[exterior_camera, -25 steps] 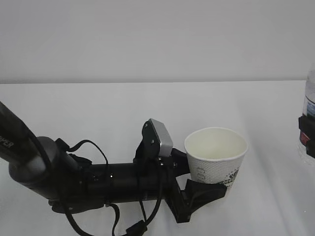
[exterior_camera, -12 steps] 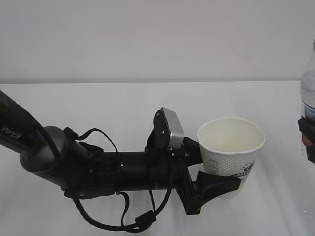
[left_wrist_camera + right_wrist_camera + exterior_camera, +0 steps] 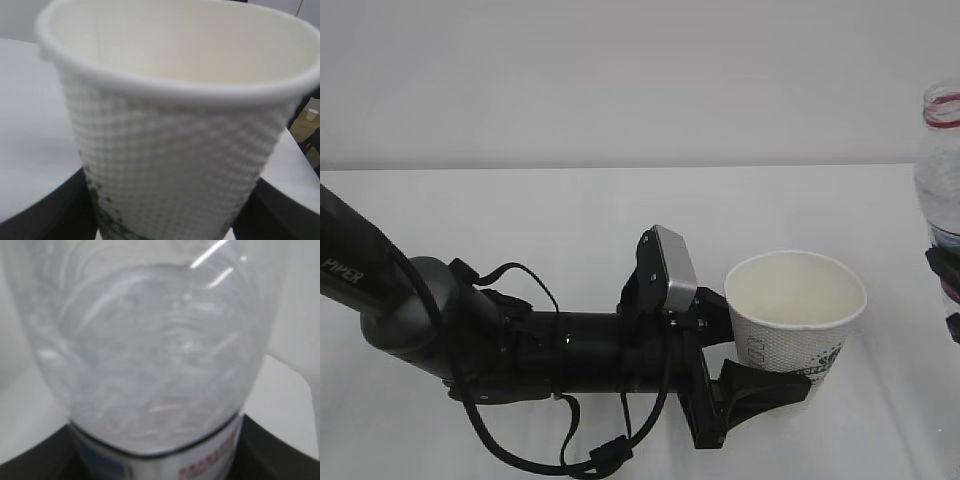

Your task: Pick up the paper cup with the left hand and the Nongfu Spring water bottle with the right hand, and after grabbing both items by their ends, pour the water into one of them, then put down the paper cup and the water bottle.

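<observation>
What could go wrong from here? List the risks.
1. The paper cup is thin and clamped low by the left gripper; the squeeze may be deforming its wall, and added water could tip it.
2. The capless water bottle sits at the frame's right edge, off to the cup's side; tilting it before lining up would probably spill onto the table.

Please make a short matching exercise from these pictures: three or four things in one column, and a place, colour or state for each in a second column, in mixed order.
Things:
1. paper cup
2. water bottle
3. camera block
4. left gripper

Descriptions:
a. grey, on the wrist of the black arm
b. clear, red ring at the neck, at the right edge
c. white, empty, upright
d. black, closed around the cup

Pairs: 1-c, 2-b, 3-a, 4-d
</observation>
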Controlling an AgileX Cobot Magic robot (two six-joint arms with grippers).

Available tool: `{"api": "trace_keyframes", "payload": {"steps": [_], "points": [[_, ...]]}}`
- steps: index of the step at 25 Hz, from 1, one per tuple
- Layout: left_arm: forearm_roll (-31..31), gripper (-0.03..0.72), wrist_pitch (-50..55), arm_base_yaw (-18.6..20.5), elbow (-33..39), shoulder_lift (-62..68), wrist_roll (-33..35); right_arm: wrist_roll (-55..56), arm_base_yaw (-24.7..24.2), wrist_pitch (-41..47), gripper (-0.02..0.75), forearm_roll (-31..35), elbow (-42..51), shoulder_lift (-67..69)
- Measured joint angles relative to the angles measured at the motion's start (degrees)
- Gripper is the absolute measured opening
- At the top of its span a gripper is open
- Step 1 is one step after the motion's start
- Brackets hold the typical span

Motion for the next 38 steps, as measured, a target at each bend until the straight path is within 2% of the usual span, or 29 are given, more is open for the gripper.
{"api": "trace_keyframes", "payload": {"steps": [29,38], "points": [[0.1,0.525,0.0,0.0,0.0,0.0,-1.5,-24.2,0.0,-6.6,0.449,0.0,0.0,0.0],[0.1,0.525,0.0,0.0,0.0,0.0,-1.5,-25.4,0.0,-7.5,0.449,-0.1,0.0,0.0]]}}
